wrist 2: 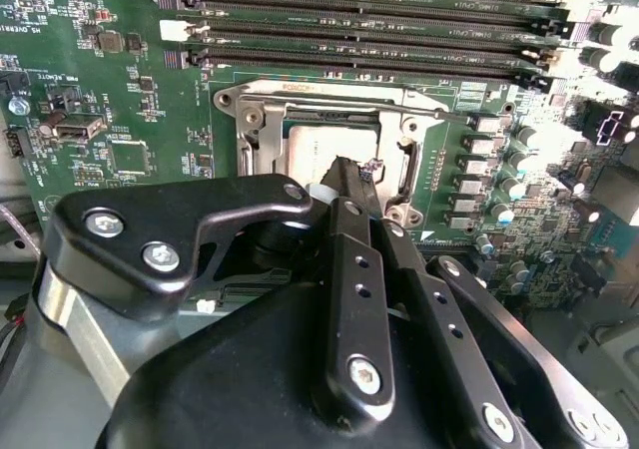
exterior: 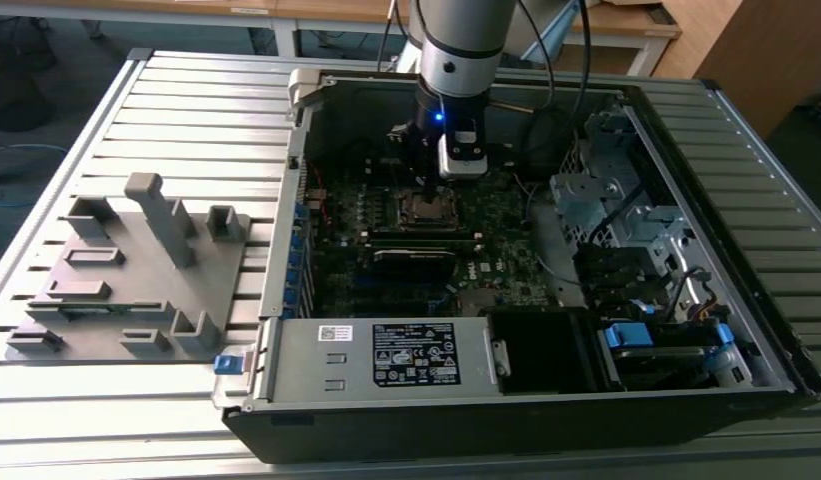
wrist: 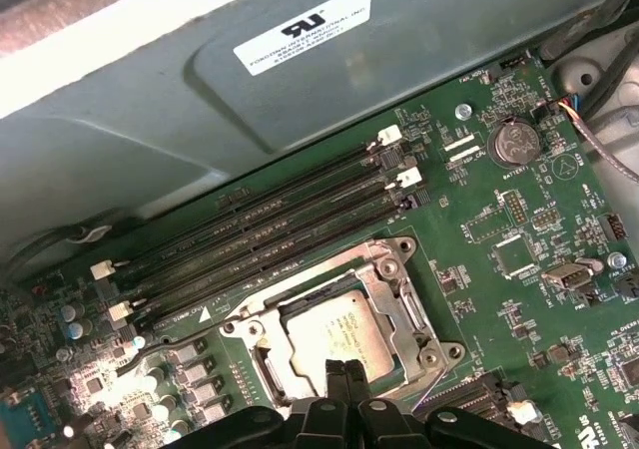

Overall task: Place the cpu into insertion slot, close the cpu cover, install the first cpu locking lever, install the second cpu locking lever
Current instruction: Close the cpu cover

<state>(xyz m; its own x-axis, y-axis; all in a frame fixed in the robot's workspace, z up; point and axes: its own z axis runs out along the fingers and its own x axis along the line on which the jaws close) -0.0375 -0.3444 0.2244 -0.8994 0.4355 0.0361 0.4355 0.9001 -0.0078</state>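
Gripper (wrist: 344, 371) | fingers closed together, nothing held | tips at edge of cpu (wrist: 332, 327) | contact unclear | green motherboard (wrist: 519, 220)

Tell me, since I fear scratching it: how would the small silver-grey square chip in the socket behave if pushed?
The small flat silver-grey square chip looks rigid and metal-topped, so probably stiff. Its smooth top likely slips under the black hand. Lying flat within the silver metal frame, it should hardly tip or roll.
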